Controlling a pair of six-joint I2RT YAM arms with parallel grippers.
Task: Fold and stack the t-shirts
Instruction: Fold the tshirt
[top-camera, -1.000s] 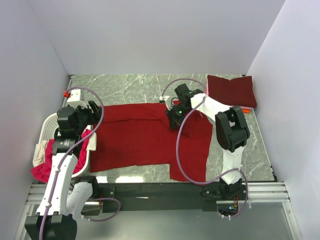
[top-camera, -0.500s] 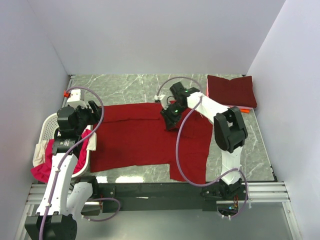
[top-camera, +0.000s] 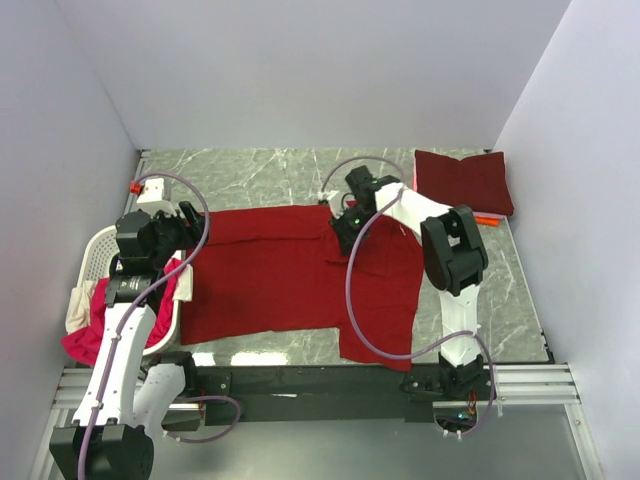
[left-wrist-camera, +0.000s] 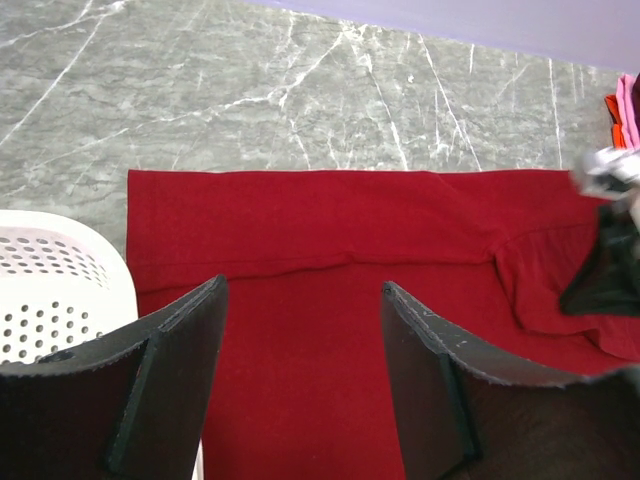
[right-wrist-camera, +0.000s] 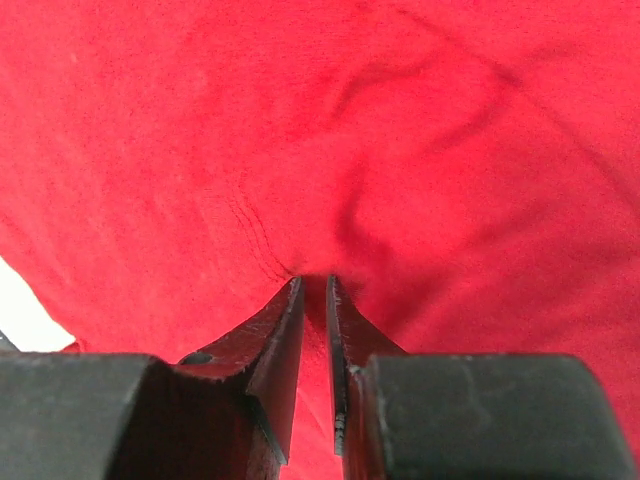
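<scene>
A large dark red t-shirt lies spread on the marble table; it also shows in the left wrist view. My right gripper is shut on a pinch of its cloth near the shirt's upper middle; the fingers nearly touch, with cloth between them. My left gripper is open and empty, hovering over the shirt's left edge; its fingers stand wide apart. A folded maroon t-shirt lies at the back right. Magenta-pink and cream shirts lie in the basket.
A white lattice basket stands at the left table edge, its rim in the left wrist view. A bit of orange cloth peeks from under the maroon shirt. Purple-grey walls enclose the table. Bare marble lies behind the shirt.
My right gripper moved left, then back a little to the right over the shirt, dragging cloth; the folds near the collar shifted. The left arm has barely moved.
</scene>
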